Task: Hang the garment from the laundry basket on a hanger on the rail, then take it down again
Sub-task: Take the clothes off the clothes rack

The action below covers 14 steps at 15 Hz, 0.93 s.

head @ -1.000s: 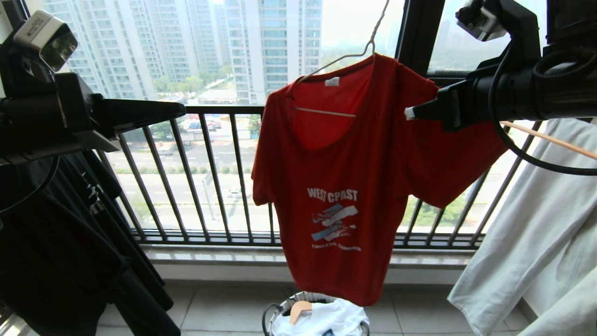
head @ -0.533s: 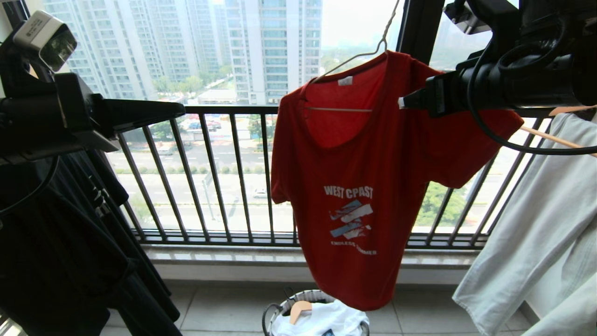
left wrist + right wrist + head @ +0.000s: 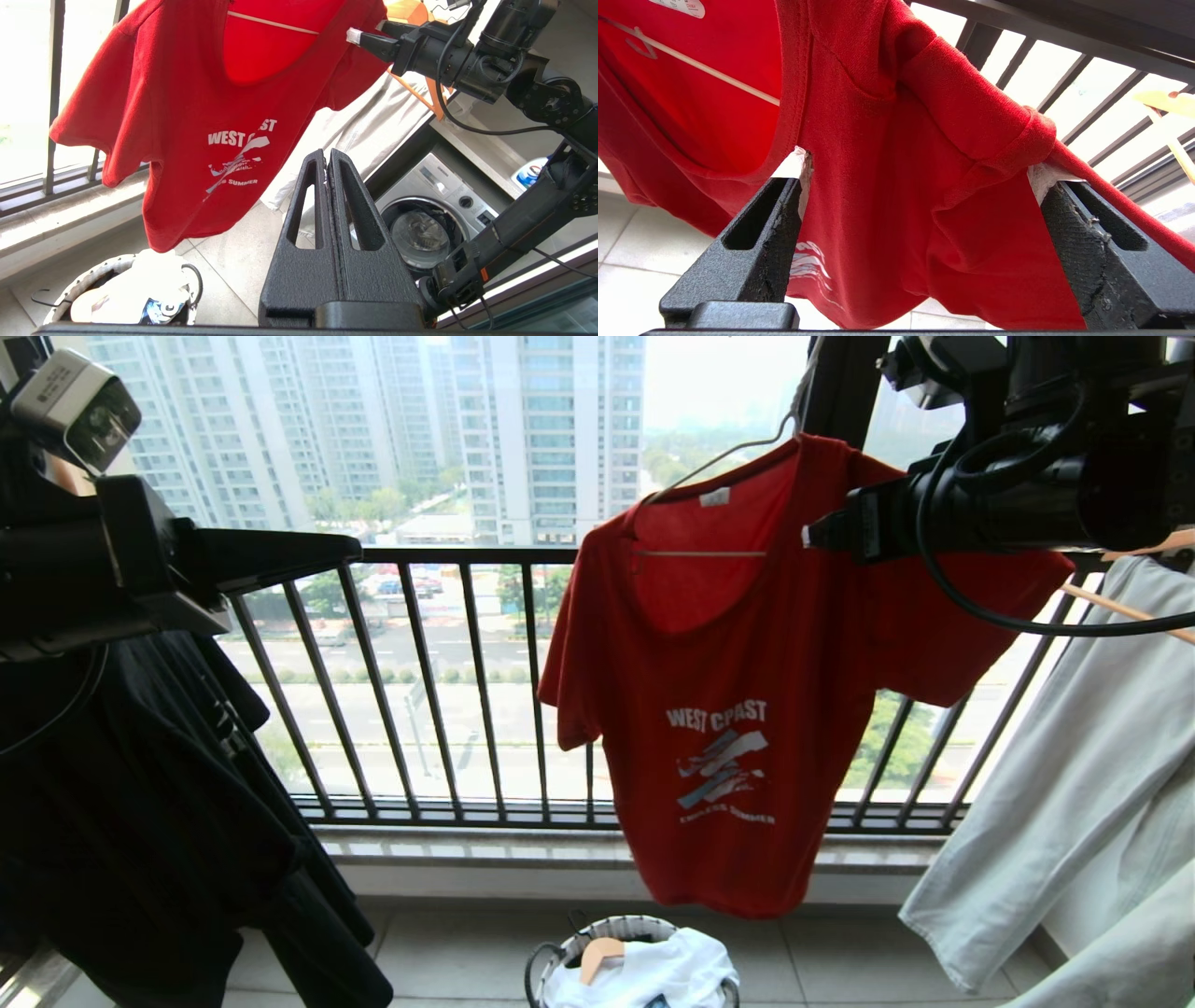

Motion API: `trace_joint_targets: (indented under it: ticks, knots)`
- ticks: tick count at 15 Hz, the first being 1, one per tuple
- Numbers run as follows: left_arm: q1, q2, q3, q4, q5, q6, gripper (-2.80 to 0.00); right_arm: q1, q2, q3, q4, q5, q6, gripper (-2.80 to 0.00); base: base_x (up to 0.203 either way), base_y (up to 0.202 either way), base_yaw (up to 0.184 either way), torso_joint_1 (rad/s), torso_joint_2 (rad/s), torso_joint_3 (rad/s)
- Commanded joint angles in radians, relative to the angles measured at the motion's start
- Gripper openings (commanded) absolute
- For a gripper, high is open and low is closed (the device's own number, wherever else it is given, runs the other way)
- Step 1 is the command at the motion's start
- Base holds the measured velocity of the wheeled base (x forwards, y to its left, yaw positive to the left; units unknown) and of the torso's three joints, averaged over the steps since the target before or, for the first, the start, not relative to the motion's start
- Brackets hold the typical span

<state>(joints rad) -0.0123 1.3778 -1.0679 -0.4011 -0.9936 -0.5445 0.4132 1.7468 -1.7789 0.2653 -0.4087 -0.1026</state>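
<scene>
1. The red T-shirt (image 3: 719, 691) hangs on the white wire hanger (image 3: 738, 448) above the laundry basket (image 3: 560, 957).
2. Right pincer (image 3: 920, 182) spread wide around the shirt's shoulder.
3. Left pincer (image 3: 327, 163) closed, empty, well apart.

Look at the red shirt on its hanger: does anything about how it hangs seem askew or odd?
Yes. The red T-shirt sits lopsided on the white wire hanger. Its sleeve beside the robot's open right hand stretches out sideways and bunches at the shoulder, while the other sleeve droops normally. The hem slants too.
</scene>
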Motion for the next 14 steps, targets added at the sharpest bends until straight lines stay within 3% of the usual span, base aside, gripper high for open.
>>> trace_joint_targets:
  ticks: [1,14]
  knots:
    - [0.0,-0.003,0.0,-0.002,-0.005,-0.003,-2.8,-0.001,0.002,0.001,-0.001,-0.002,-0.002,-2.8,0.0,0.0,0.0,0.0,0.0,0.0]
    - [0.002,-0.011,0.002,-0.002,-0.005,-0.003,-2.8,-0.008,-0.009,-0.005,-0.024,0.001,-0.001,-2.8,0.0,0.0,0.0,0.0,0.0,0.0]
